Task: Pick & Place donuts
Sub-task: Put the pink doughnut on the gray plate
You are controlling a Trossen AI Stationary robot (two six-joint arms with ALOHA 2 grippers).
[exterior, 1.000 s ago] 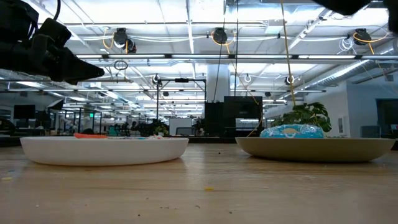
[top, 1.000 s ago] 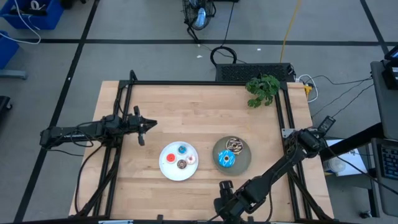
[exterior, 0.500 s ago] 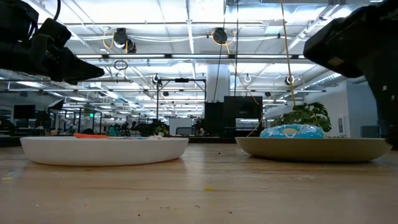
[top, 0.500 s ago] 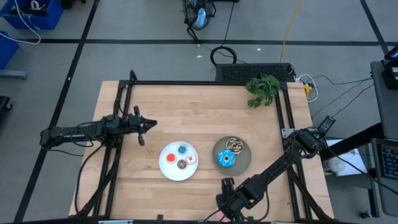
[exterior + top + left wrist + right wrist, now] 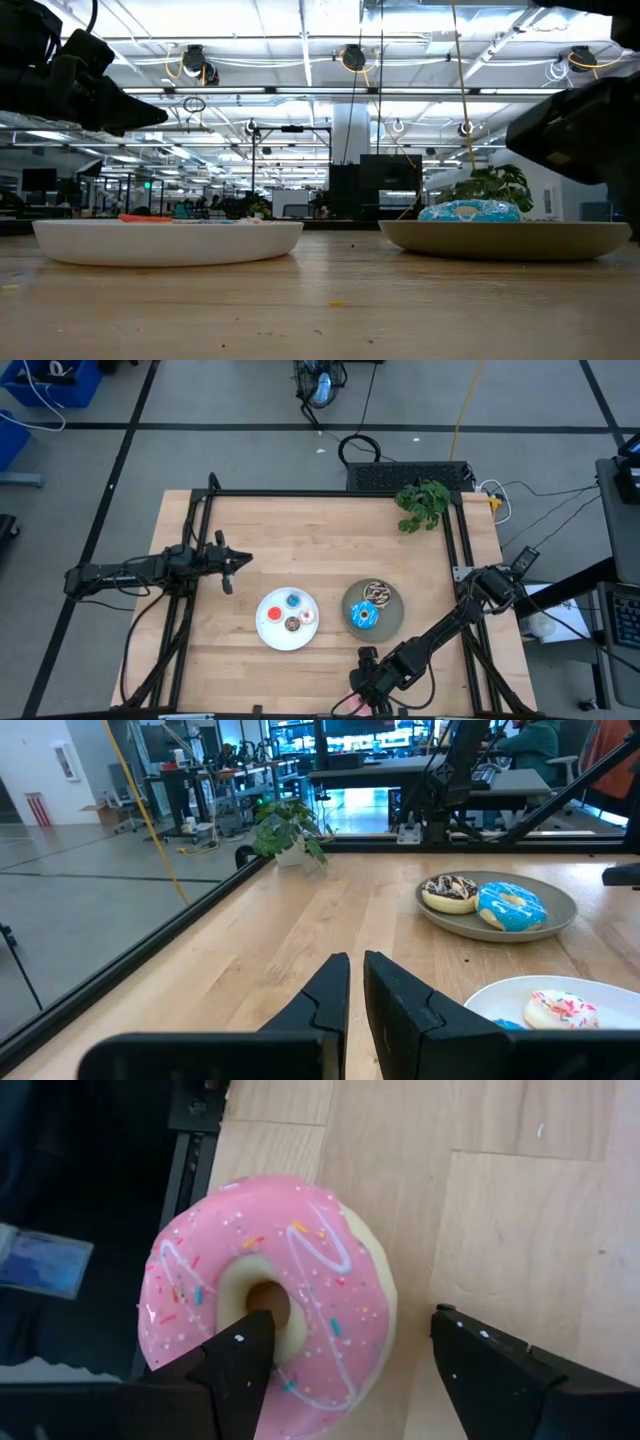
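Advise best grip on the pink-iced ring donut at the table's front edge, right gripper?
Grip across one side of the ring. The pink-iced ring donut lies flat, icing up, so come from above. The right gripper is open, with one finger over the hole and the other outside the rim; probably just descend and close.

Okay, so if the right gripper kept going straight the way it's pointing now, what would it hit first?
Most likely the pink-iced donut at the table's near edge. The right gripper is open, one finger over the donut's hole, the other over bare wood beside it. How far above it hangs is unclear.
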